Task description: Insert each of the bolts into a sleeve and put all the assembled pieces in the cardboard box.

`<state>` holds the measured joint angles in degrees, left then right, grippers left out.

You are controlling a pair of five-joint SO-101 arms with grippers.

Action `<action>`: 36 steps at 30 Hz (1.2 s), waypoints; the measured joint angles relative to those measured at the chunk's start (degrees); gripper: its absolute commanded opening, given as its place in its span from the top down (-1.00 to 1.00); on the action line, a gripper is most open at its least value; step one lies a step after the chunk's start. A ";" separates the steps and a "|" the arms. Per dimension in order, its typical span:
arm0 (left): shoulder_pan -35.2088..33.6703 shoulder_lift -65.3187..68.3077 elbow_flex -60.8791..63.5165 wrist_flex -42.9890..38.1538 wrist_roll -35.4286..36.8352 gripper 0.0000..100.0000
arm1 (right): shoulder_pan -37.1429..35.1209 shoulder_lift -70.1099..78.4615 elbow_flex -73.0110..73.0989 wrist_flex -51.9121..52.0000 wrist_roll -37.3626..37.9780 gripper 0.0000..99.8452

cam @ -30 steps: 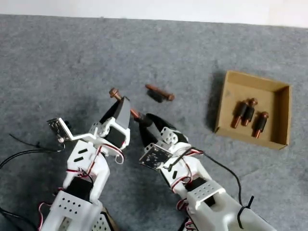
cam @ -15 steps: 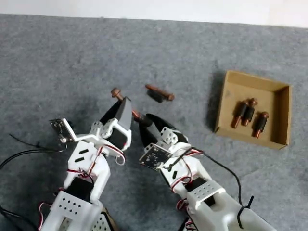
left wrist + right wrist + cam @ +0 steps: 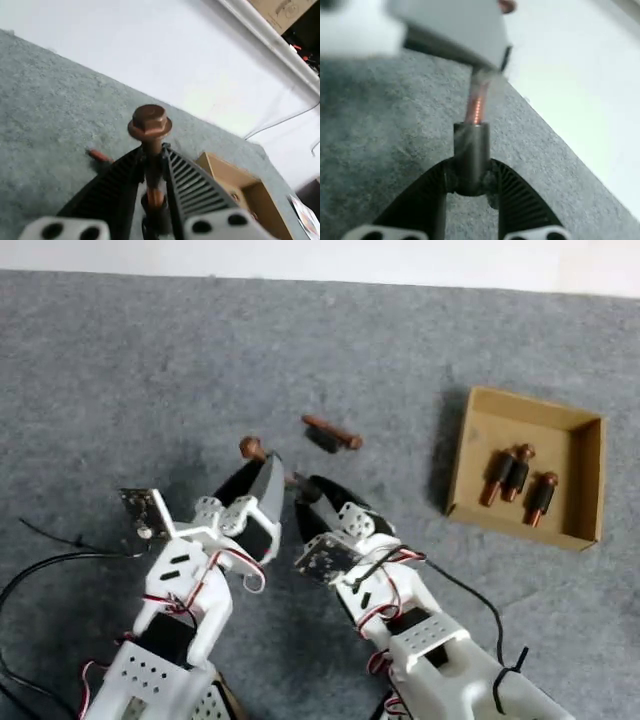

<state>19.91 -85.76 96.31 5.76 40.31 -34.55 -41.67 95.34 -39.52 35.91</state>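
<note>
My left gripper is shut on a copper bolt just below its hex head. The shaft runs between the ribbed fingers. My right gripper is shut on a black sleeve, held right next to the left gripper. The bolt's threaded end meets the sleeve's open mouth. A second bolt lies on the mat with a loose sleeve against it. The cardboard box at the right holds three assembled pieces.
Grey mat covers the table, with open room to the left and far side. The box stands beyond the left gripper, and the loose bolt lies off to its side. Cables trail near the left arm's base.
The left gripper has carried the bolt toward the right gripper, and the bolt head has shifted right and nearer. The right gripper with the sleeve has barely moved.
</note>
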 measured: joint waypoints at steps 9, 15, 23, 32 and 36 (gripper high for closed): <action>2.11 0.09 0.00 3.16 -0.79 0.99 | 0.97 0.00 0.00 0.00 -1.93 0.99; 3.16 0.00 0.00 4.31 -4.66 0.79 | 0.97 0.00 0.00 -0.09 -1.93 0.99; 2.73 0.70 0.00 5.54 -0.35 0.27 | 2.02 -0.09 0.00 -0.70 -2.02 0.99; -17.93 0.79 -1.05 5.54 16.88 0.45 | 5.89 -0.09 0.09 -1.05 -2.02 0.99; -22.95 0.79 -1.23 5.54 18.99 0.63 | 8.09 -0.09 0.09 -1.05 -2.37 0.99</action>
<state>-3.03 -84.97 95.08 11.30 59.30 -26.46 -41.76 95.43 -40.57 33.54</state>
